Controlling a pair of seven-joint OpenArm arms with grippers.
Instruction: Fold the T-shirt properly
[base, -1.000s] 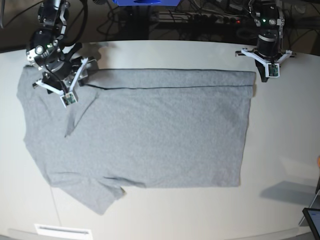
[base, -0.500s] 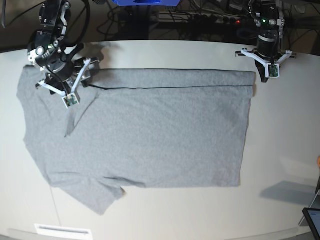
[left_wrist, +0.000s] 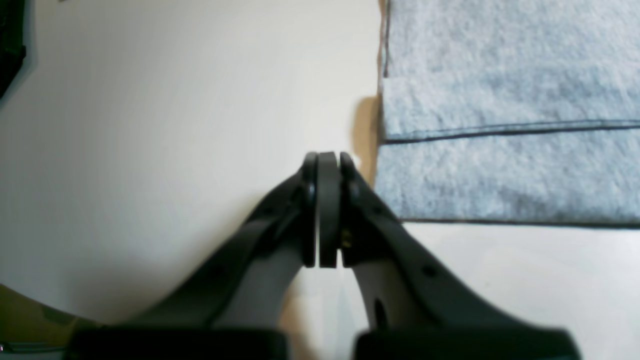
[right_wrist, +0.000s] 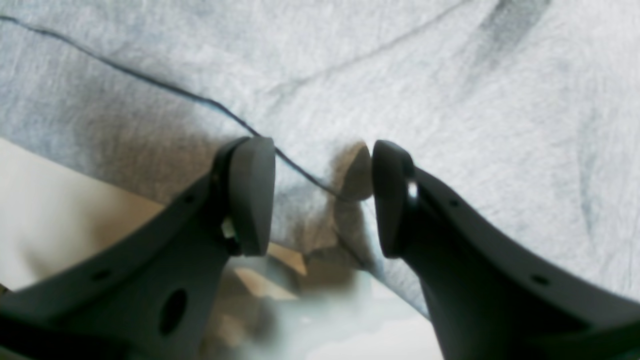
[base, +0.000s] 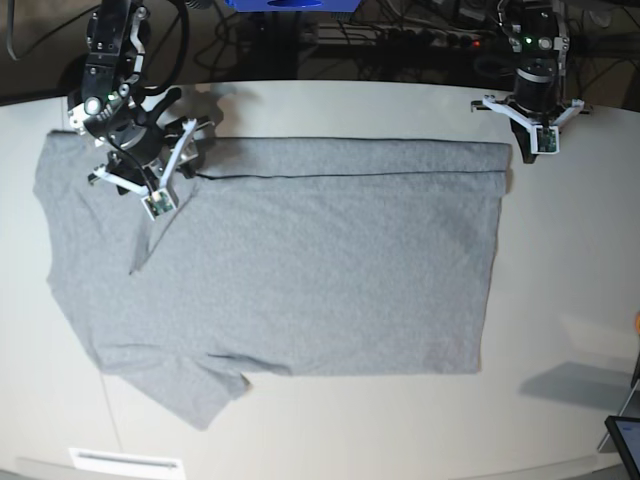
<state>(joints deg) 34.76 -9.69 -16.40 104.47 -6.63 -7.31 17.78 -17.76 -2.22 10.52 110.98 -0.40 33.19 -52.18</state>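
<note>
We find the pale, smooth tabletop (base: 560, 260) carrying the large heather-grey cotton T-shirt (base: 300, 270), spread flat with its far edge turned over in a narrow band. We judge the cloth light, limp and prone to drag; a pinch through both layers at the band's corners should serve best. Our right hand (right_wrist: 320, 197) hovers parted over the band's edge, gripping nothing. Our left hand (left_wrist: 327, 210) sits closed and empty beside the opposite corner.

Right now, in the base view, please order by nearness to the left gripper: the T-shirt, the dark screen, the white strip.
1. The T-shirt, folded corner beside it.
2. The dark screen, view's lower right corner.
3. The white strip, view's lower left edge.
</note>
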